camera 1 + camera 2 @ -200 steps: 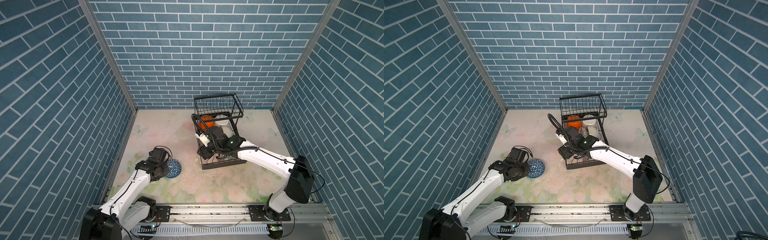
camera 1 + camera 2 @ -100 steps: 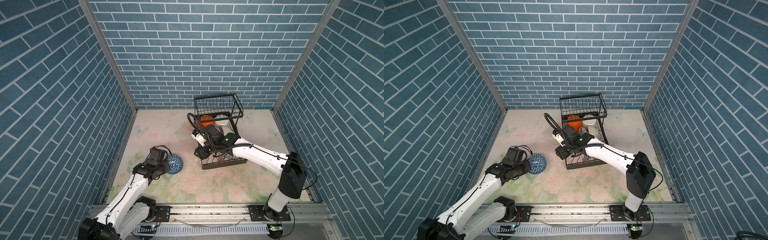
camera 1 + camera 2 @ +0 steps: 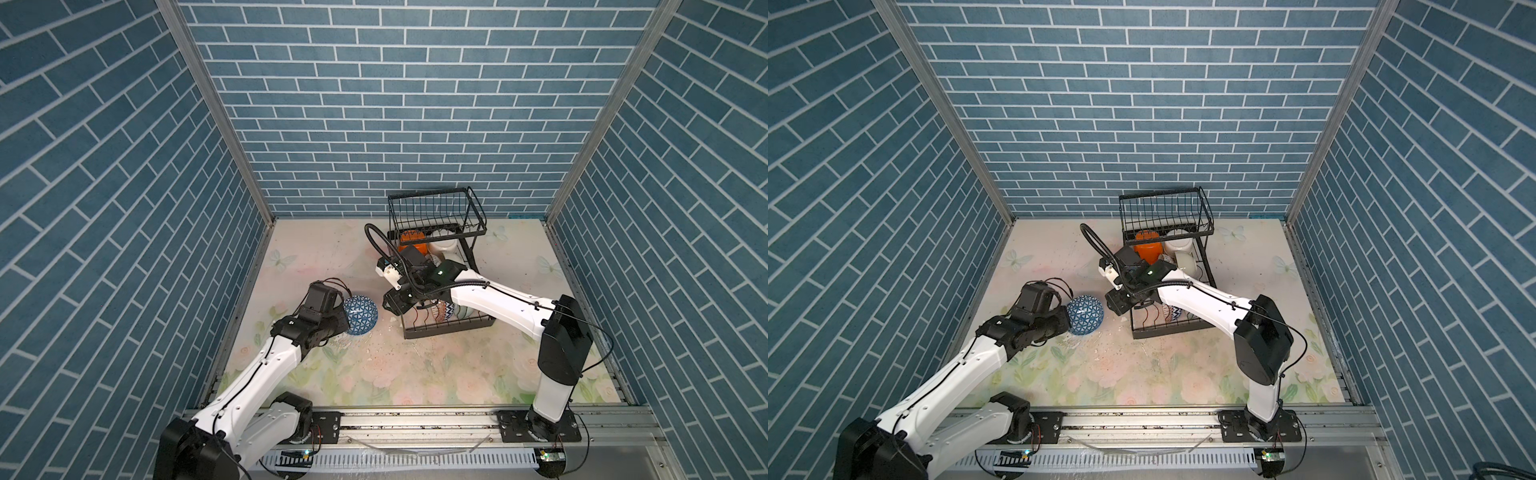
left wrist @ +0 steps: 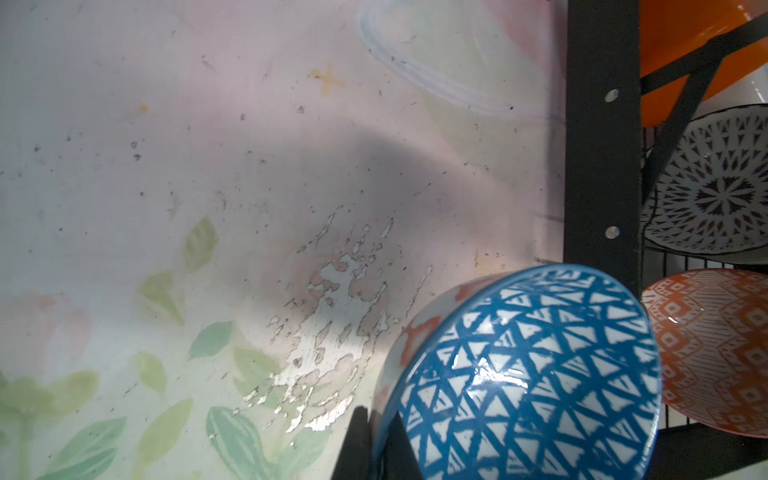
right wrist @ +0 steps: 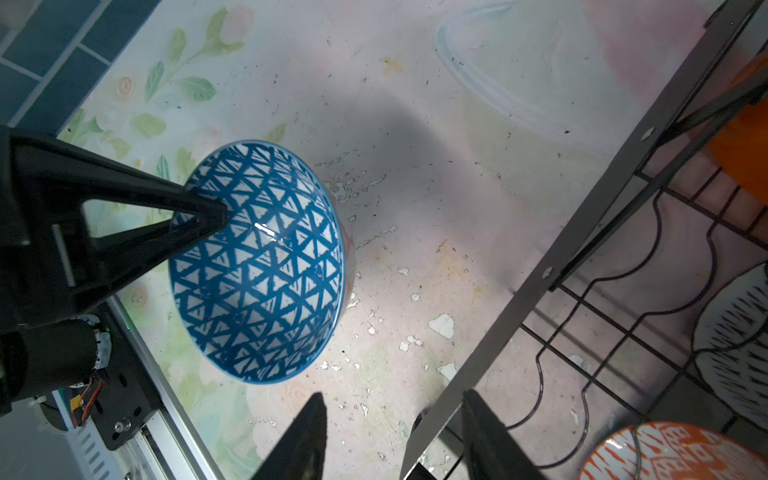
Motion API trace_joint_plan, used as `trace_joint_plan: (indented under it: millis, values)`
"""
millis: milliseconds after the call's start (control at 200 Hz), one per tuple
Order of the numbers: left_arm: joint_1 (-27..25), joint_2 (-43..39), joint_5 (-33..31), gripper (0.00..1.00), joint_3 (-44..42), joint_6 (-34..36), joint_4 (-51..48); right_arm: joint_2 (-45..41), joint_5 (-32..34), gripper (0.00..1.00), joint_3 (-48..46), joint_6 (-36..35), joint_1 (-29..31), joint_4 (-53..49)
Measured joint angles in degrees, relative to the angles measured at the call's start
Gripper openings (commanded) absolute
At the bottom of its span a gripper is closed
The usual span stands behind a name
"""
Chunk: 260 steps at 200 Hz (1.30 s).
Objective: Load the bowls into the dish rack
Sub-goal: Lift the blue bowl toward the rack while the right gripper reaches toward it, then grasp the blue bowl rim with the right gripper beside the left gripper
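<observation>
Now the left gripper [image 5: 208, 216], clamped on the rim of the blue-patterned bowl [image 3: 360, 314], has lifted and tilted it beside the dish rack [image 3: 436, 266]. Right gripper [image 5: 395, 440], jaws parted and empty, is still over the rack, facing the bowl, suggesting a handover.

walls [image 3: 399, 124]: blue brick pattern with white joints, on 3 sides of the work area
corner posts [image 3: 216, 112]: 2 grey metal strips running up where the walls meet
tabletop [image 3: 415, 374]: pale floral print with pink blooms and green leaves
worn patch [image 4: 332, 332]: surface flaked and speckled
butterfly print [image 3: 279, 259]: faint, toward the far side
rail [image 3: 415, 419]: grey metal, along the near edge
</observation>
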Motion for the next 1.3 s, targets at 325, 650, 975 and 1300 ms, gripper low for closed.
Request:
trace_joint_plan:
  millis: [325,650,975,1300]
  values:
    - [-4.7,5.1,-2.1,0.0,5.6,-0.1,1.7,1.6,0.9,0.47,1.4,1.1,0.0,-0.4]
    - [-8.9,8.7,-5.5,0.0,8.5,0.0,2.2,2.2,7.1,0.33,3.5,1.5,0.0,-2.0]
    - [-10.9,8.8,-7.2,0.0,9.6,0.2,3.3,3.5,9.6,0.1,4.7,2.7,0.0,-2.8]
    - [-11.5,9.4,-7.9,0.0,9.9,-0.3,4.1,3.8,11.5,0.0,5.5,5.5,-0.2,-2.4]
